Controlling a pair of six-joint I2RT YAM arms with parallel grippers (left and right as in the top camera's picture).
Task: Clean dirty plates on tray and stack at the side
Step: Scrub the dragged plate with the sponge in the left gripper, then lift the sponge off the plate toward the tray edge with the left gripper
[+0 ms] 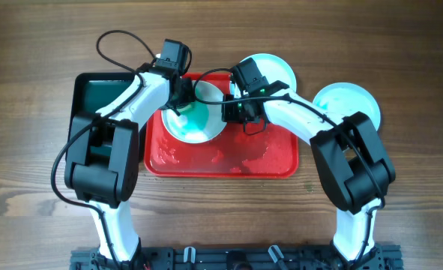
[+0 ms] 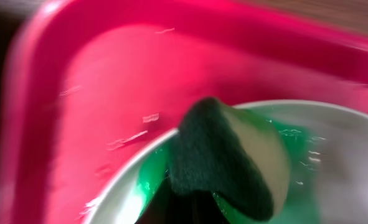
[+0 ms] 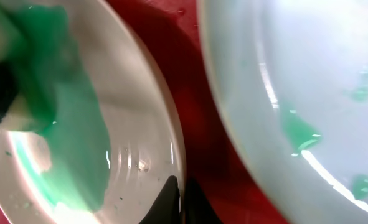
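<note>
A plate [image 1: 200, 126] with a wide teal-green smear lies on the red tray [image 1: 228, 161]. My left gripper [image 1: 181, 105] is shut on a dark green and yellow sponge [image 2: 221, 155] that presses on this plate [image 2: 339, 155] near its left rim. My right gripper [image 1: 234, 112] is shut on the plate's right rim [image 3: 179, 199]. The smear shows in the right wrist view [image 3: 78, 143]. A second plate [image 1: 275, 69] with small green spots [image 3: 296, 81] lies at the tray's far edge. A third plate [image 1: 348, 101] sits on the table to the right.
A dark green bin [image 1: 94, 94] stands just left of the tray. The tray's floor is wet and shiny along its front part [image 1: 243, 159]. The table [image 1: 401, 187] is brown wood. Black cables loop above both arms.
</note>
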